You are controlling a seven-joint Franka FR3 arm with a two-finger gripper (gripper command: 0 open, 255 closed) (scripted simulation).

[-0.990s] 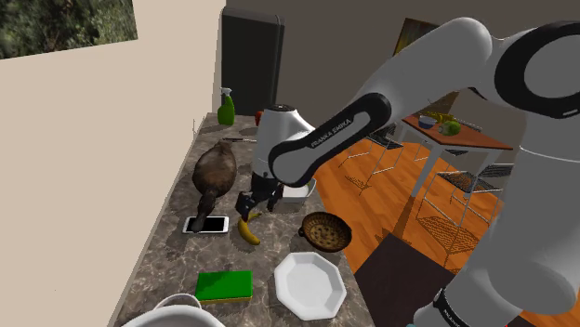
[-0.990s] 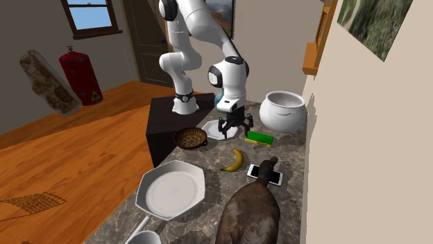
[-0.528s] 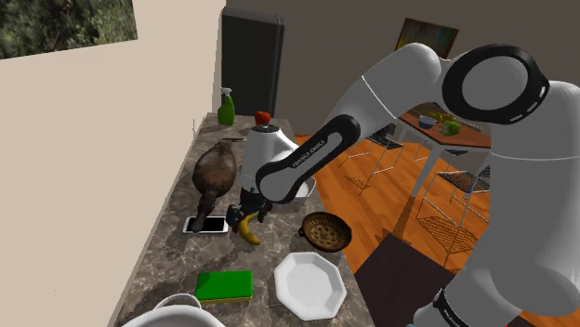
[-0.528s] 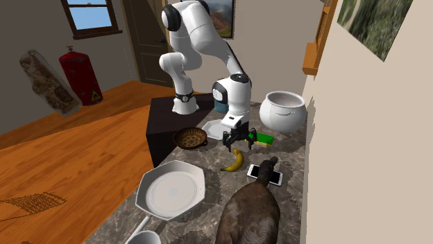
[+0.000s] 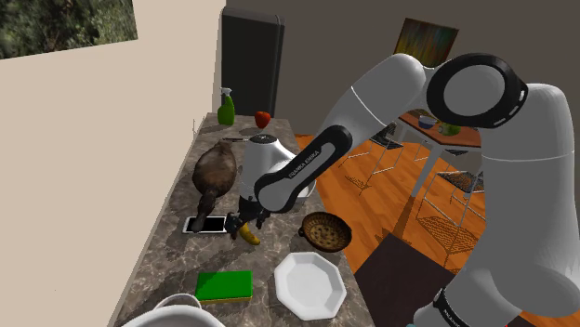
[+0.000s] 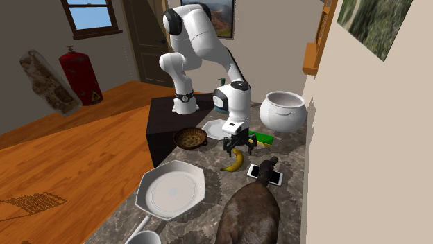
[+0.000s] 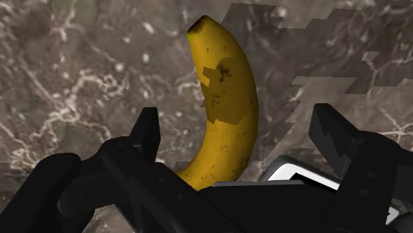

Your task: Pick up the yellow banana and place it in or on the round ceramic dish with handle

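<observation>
Writing: "FRANKA EMIKA" is being shown on the arm (image 5: pixel 304 160).
Gripper (image 7: pixel 235 126): is being held open, with nothing clasped.
Banana (image 7: pixel 225 106): is being straddled, untouched, between the fingers on the marbled counter (image 7: pixel 79 79).
Dish (image 5: pixel 327 232): is being left empty, near the gripper.

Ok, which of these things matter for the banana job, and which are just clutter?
Job: banana, brown round dish with handle, open hand.
Clutter: phone, green sponge, white octagonal plate, brown animal figure, green spray bottle.
</observation>
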